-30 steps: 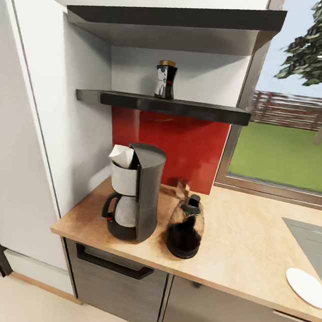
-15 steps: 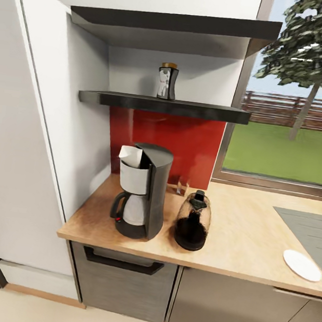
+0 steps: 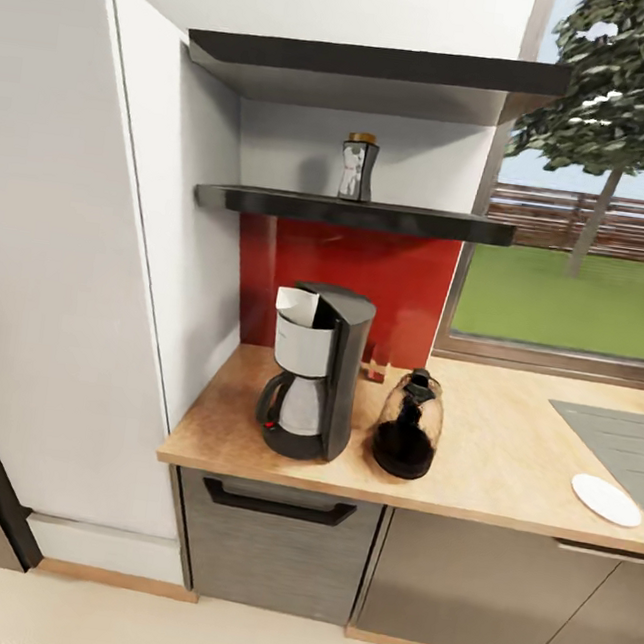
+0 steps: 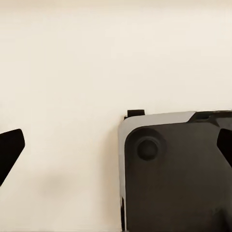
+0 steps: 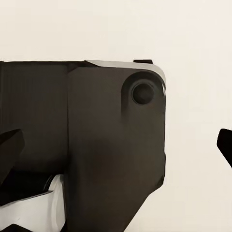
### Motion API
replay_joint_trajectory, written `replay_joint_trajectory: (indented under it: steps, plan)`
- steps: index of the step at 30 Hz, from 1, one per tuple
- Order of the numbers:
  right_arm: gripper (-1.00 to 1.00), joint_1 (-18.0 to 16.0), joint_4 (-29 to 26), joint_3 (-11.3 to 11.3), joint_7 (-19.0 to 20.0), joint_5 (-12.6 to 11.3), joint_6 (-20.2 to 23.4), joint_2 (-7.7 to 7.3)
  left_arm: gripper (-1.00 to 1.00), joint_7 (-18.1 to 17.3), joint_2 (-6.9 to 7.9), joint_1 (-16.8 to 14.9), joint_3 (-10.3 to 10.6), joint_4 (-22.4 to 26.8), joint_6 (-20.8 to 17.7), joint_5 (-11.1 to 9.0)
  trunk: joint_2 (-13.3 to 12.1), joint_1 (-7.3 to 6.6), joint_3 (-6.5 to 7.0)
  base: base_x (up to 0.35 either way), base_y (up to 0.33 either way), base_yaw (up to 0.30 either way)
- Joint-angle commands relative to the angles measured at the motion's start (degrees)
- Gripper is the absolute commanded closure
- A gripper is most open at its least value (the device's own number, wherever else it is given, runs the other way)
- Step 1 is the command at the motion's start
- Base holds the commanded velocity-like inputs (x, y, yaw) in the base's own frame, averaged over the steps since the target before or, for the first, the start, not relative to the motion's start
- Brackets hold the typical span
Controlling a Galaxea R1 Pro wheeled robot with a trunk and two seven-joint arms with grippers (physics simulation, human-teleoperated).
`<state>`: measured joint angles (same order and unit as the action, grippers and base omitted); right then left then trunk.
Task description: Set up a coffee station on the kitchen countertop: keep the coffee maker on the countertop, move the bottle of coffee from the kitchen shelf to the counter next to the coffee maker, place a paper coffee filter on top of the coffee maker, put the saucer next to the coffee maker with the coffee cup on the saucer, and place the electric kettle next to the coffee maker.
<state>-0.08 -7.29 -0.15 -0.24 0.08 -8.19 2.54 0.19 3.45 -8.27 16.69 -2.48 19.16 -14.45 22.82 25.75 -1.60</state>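
The worktop (image 3: 507, 456) ran long and tan over grey cabinet fronts, with a tall white cupboard (image 3: 77, 262) at its end and a window (image 3: 596, 225) behind. Above a red splashback (image 3: 368, 277) hung the shelf (image 3: 355, 213), black and thin, under a higher black one.

The coffee maker (image 3: 318, 372) stood on the worktop near the cupboard, and a white filter (image 3: 298, 306) poked from its top, so those two parts looked done. The kettle (image 3: 406, 438) stood just beside the maker, which I judged settled as well. The saucer (image 3: 605, 499) lay well apart, near the sink's (image 3: 619, 444) edge, and had yet to be brought over. The bottle (image 3: 357, 168) was on the shelf, waiting to come down.

No cup could be made out anywhere. Something small and glassy stood behind the kettle, against the splashback, too blurred to name.

In both wrist views, pale floor and a corner of the dark robot base (image 4: 174, 174) lay below. The left claw (image 4: 116, 147) showed dark tips at opposite edges, spread wide and empty; the right claw (image 5: 118, 145) looked the same.
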Motion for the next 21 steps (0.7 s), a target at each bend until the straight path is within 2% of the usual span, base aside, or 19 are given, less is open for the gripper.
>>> replay_joint_trajectory:
  steps: [1,2,6,11,13,16,21]
  plan:
    - [-1.00,-0.01,-0.09,-0.01,-0.03,0.05,-0.14,-0.03,-1.00,0.05,0.13,-0.10,0.45,-0.18,0.35,-0.38,0.10,0.03,-0.12,-0.071,0.078,0.000]
    - [-1.00,-0.01,-0.68,0.16,0.10,0.15,-0.14,-0.10,-1.00,0.05,0.44,-0.13,0.38,-0.16,0.41,-0.38,0.10,0.03,-0.12,-0.019,0.021,0.000]
    - [-1.00,-0.03,-9.24,0.23,0.28,0.34,-0.16,-0.14,-1.00,0.44,0.62,-0.13,0.46,-0.17,0.36,-0.26,0.10,0.03,-0.12,-0.006,0.007,0.000]
    - [-1.00,-0.07,-17.70,0.24,-0.01,0.39,-0.34,0.00,-1.00,3.13,0.74,-0.09,0.59,-0.23,0.30,-0.20,0.10,0.03,-0.12,-0.001,0.001,0.000]
    - [-1.00,-0.09,-23.15,0.24,-0.03,0.29,-0.39,0.14,-1.00,5.07,0.80,-0.03,0.61,-0.24,0.28,-0.21,0.10,0.03,-0.12,0.000,0.000,0.000]
    - [-1.00,-0.09,-28.72,0.24,-0.03,0.17,-0.43,0.38,-1.00,6.17,0.84,0.46,0.56,-0.24,0.27,-0.24,0.10,0.03,-0.12,0.000,0.000,0.000]
    - [-1.00,-0.10,-39.44,0.24,-0.03,0.11,-0.92,2.05,-1.00,6.80,0.78,1.29,0.54,-0.24,0.26,-0.30,0.10,0.03,-0.12,0.000,0.000,0.000]
